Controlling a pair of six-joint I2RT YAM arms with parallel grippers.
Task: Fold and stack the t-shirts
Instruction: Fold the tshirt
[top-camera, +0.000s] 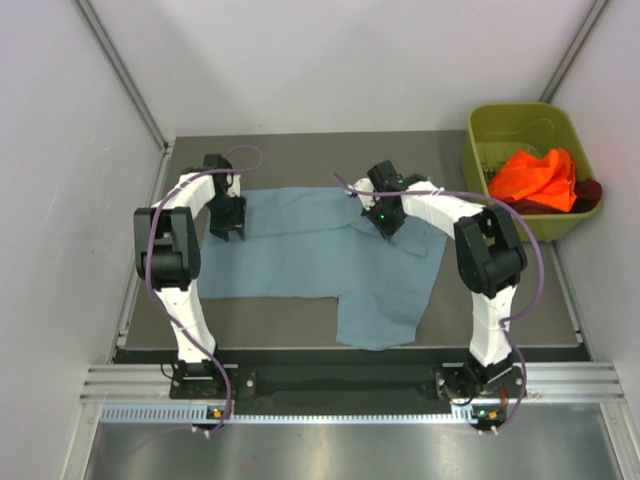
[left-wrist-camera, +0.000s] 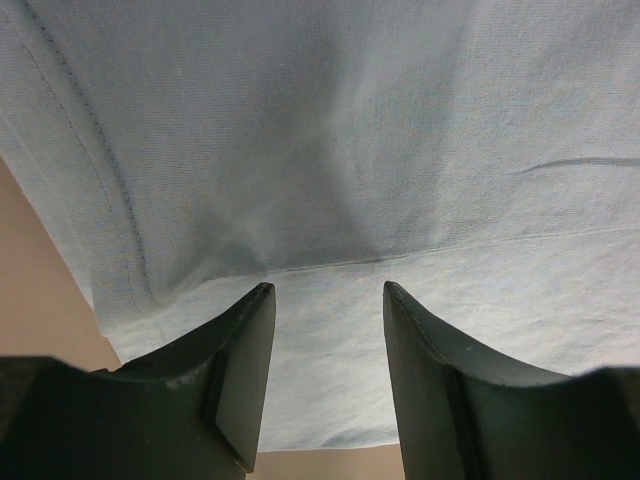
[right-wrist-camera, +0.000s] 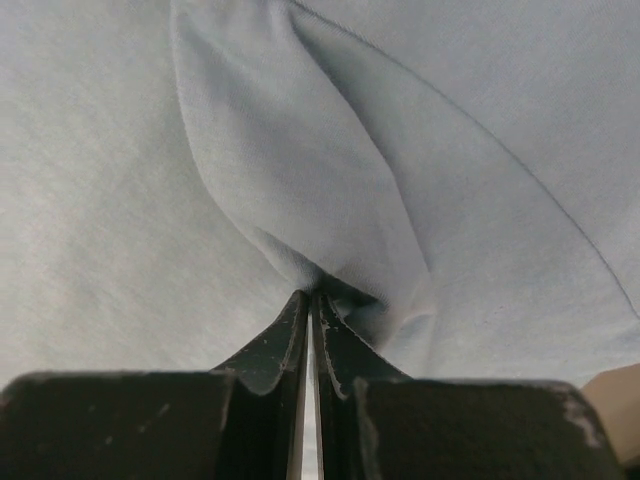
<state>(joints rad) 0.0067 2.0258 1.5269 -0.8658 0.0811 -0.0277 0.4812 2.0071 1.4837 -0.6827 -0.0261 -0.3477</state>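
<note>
Blue shirt (top-camera: 300, 250): right gripper (right-wrist-camera: 310, 295) clenched on a fold; left gripper (left-wrist-camera: 328, 290) released (hem (left-wrist-camera: 480, 243) ahead of its jaws), so it should bite deep.

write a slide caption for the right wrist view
The right gripper shut on a pinched fold of the blue-grey shirt, the cloth rising in a ridge from its tips.

The left tool (left-wrist-camera: 327, 290) stands parted over the blue-grey t-shirt (left-wrist-camera: 350, 130). The shirt's stitched hem (left-wrist-camera: 118, 200) borders the tan surface (left-wrist-camera: 30, 290).
</note>
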